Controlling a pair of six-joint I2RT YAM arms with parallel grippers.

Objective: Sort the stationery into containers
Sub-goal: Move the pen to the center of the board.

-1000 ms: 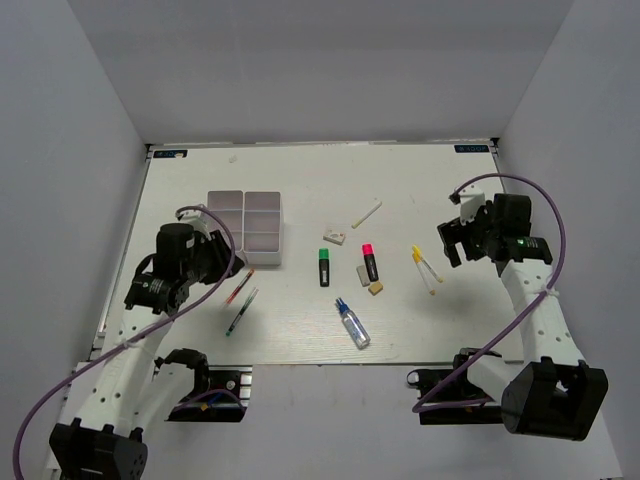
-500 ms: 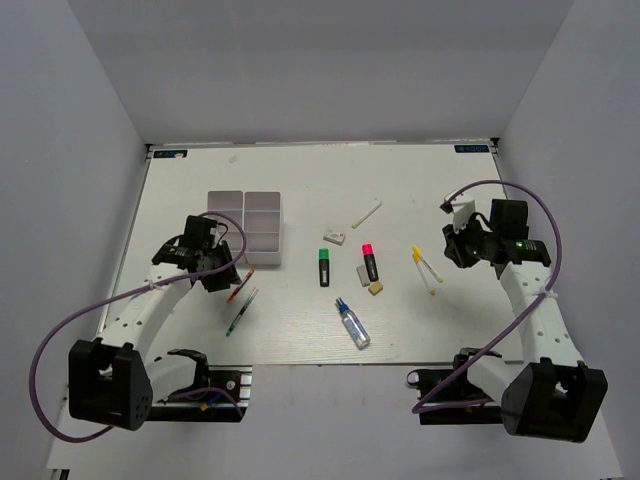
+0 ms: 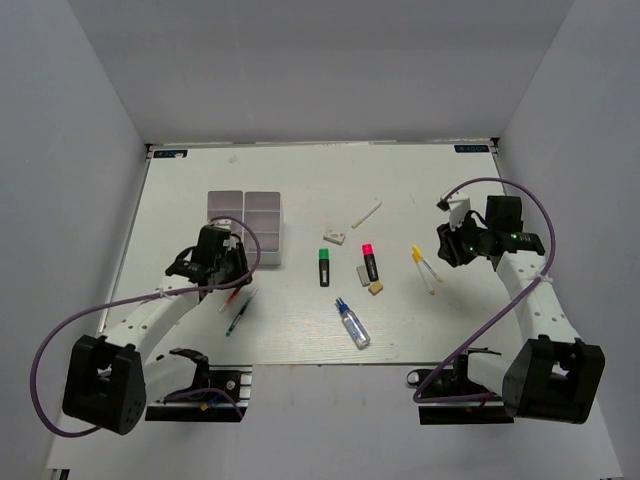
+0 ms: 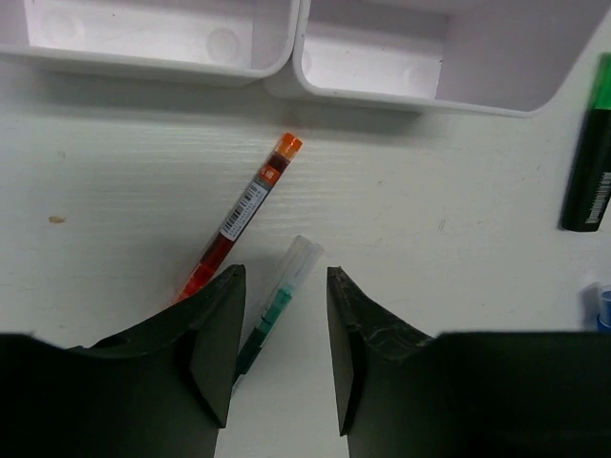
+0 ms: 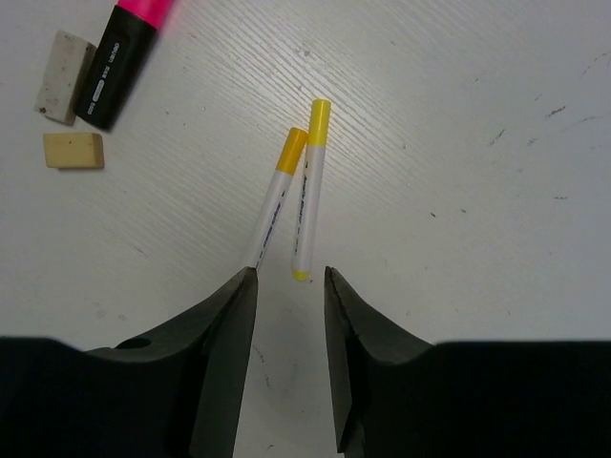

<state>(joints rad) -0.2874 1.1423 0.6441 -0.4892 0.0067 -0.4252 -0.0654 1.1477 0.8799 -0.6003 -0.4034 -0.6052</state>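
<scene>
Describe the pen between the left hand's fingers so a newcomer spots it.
Find the white divided box on the left of the table. Two thin pens lie just on its near side; yours is the green pen with a clear cap, not the red pen with an orange tip.

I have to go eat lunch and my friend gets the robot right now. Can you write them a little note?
Left gripper: open, empty, straddling the green pen; red pen beside it, organizer box just beyond.
Right gripper: open, empty, aimed at the yellow-tipped pens.
Loose on the table: green highlighter, red highlighter, glue bottle, white stick, erasers.
Done: nothing; the box looks empty.
Left: everything goes into the box.
</scene>
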